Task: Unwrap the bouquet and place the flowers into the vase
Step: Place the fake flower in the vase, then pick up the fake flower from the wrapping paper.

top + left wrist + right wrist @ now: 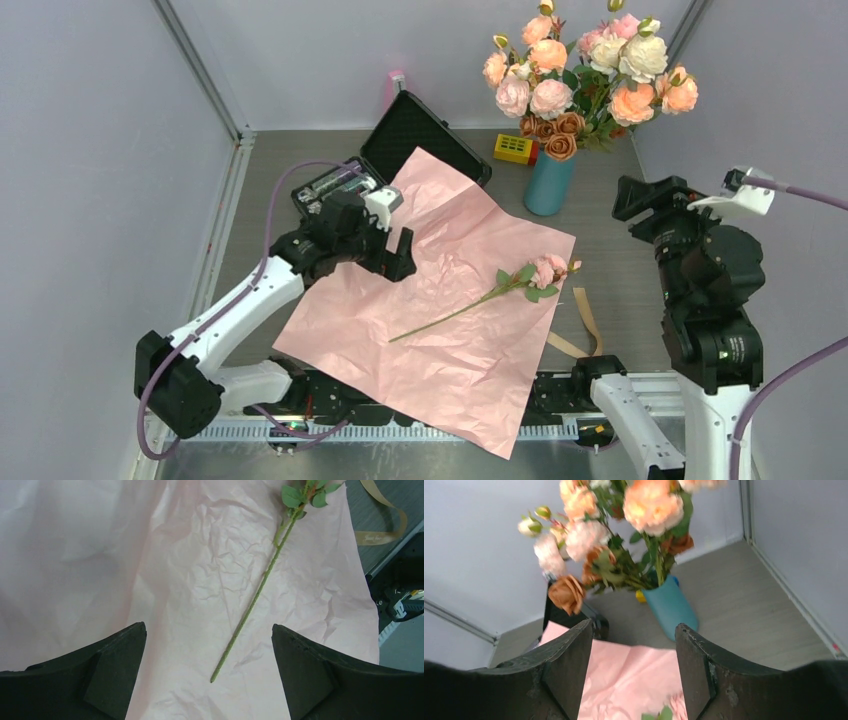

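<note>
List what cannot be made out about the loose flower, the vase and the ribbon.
- Loose flower: left wrist view, blooms cut off by the top edge; right wrist view, only a blurred scrap at the bottom edge.
- Vase: top view, mouth hidden by the big rose bunch.
- Ribbon: left wrist view, print too small to read.

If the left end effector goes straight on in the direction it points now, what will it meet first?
Probably the pink paper, beside the lower end of the flower stem. The left end effector is open above it; depth is unclear, so the stem could come first.
</note>
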Robot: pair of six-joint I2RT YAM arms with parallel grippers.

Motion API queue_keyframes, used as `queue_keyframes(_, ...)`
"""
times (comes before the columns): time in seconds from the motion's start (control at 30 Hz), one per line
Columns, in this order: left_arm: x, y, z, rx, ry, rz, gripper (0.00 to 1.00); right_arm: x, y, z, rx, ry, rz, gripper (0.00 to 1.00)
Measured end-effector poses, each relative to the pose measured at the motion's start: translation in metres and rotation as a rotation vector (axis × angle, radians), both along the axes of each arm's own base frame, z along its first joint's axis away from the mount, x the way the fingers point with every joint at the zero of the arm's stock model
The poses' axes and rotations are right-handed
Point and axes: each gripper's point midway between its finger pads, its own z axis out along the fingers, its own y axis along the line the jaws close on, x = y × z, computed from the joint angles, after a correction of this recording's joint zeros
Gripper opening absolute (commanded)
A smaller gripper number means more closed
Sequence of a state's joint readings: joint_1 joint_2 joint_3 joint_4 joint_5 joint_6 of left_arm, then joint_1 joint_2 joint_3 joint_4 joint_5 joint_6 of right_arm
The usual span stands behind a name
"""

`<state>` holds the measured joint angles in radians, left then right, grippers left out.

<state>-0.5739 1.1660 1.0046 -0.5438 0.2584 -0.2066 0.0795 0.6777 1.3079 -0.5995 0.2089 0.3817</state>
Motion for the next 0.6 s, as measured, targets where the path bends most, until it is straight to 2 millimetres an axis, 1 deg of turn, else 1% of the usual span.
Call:
queue_keyframes(0.03,-0.004,-0.007,-0.004,-0.004,0.001,-0.02,0.99,-0.004,0.0,-0.011,0.014,0.023,-0.001,0.66)
queue_keyframes(0.1,-0.011,-0.021,-0.014,-0.009,0.017,-0.053,0.97,-0.006,0.001,-0.034,0.034,0.077,-0.003,0.66)
queue_keyframes(0.2,-0.022,-0.043,-0.037,0.007,0.057,-0.105,0.97,-0.002,0.003,-0.082,0.064,0.202,-0.004,0.66)
queue_keyframes(0.27,-0.03,-0.059,-0.051,0.024,0.072,-0.151,0.96,0.001,0.007,-0.12,0.092,0.299,-0.002,0.66)
queue_keyframes(0.37,-0.042,-0.081,-0.066,0.038,0.076,-0.215,0.95,0.001,0.012,-0.162,0.137,0.388,0.005,0.66)
queue_keyframes(0.5,-0.058,-0.109,-0.087,0.062,0.072,-0.295,0.9,0.0,0.019,-0.202,0.195,0.464,0.013,0.65)
queue_keyframes(0.57,-0.065,-0.118,-0.098,0.084,0.068,-0.323,0.84,0.0,0.022,-0.216,0.221,0.49,0.015,0.65)
queue_keyframes(0.6,-0.068,-0.121,-0.103,0.094,0.065,-0.334,0.81,0.0,0.023,-0.22,0.227,0.497,0.016,0.66)
